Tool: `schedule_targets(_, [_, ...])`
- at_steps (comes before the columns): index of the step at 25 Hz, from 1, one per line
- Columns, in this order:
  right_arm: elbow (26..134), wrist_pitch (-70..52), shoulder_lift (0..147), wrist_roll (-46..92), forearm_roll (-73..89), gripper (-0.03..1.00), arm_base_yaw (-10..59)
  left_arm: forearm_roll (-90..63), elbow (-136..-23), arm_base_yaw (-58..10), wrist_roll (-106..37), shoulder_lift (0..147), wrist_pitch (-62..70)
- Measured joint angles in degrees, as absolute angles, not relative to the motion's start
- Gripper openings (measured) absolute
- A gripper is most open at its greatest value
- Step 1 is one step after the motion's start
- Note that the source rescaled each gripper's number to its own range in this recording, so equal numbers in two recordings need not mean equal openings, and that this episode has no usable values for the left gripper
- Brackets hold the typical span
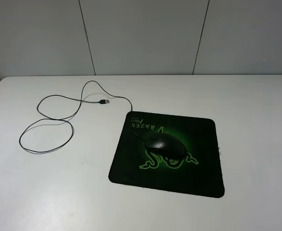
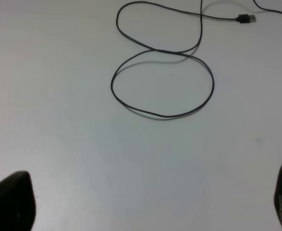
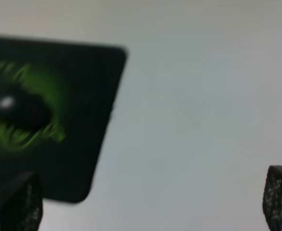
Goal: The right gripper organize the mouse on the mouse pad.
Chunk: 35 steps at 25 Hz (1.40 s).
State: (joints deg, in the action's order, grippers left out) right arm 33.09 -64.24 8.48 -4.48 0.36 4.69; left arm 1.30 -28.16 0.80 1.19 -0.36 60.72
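Observation:
The black mouse (image 1: pixel 165 145) lies on the black mouse pad (image 1: pixel 198 168), over its green logo. Its thin cable (image 1: pixel 45 134) loops over the white table to the left and ends in a USB plug (image 1: pixel 104 102). Neither arm shows in the exterior high view. In the right wrist view the right gripper (image 3: pixel 150 204) is open and empty, its fingertips (image 3: pixel 17 202) wide apart above the table; the pad (image 3: pixel 83 139) and the blurred mouse (image 3: pixel 20 108) lie apart from it. The left gripper (image 2: pixel 145 202) is open above bare table, with the cable loop (image 2: pixel 162 84) and the plug (image 2: pixel 246 19) beyond it.
The white table (image 1: pixel 44 192) meets a grey panelled wall (image 1: pixel 141 33) at the back. The cable loops cover the table's left middle.

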Motion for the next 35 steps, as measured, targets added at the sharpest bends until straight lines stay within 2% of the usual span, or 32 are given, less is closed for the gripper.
schedule_targets(9, [29.12,-60.01,2.32,-4.48,-2.70,1.00,-3.45,1.30,-28.16,0.80,1.19,-0.36,60.72])
schedule_targets(35, [28.29,-58.92,-0.36,-4.48,-3.20,1.00,-3.84,1.30,-28.16,0.80,1.19,-0.36,60.72])
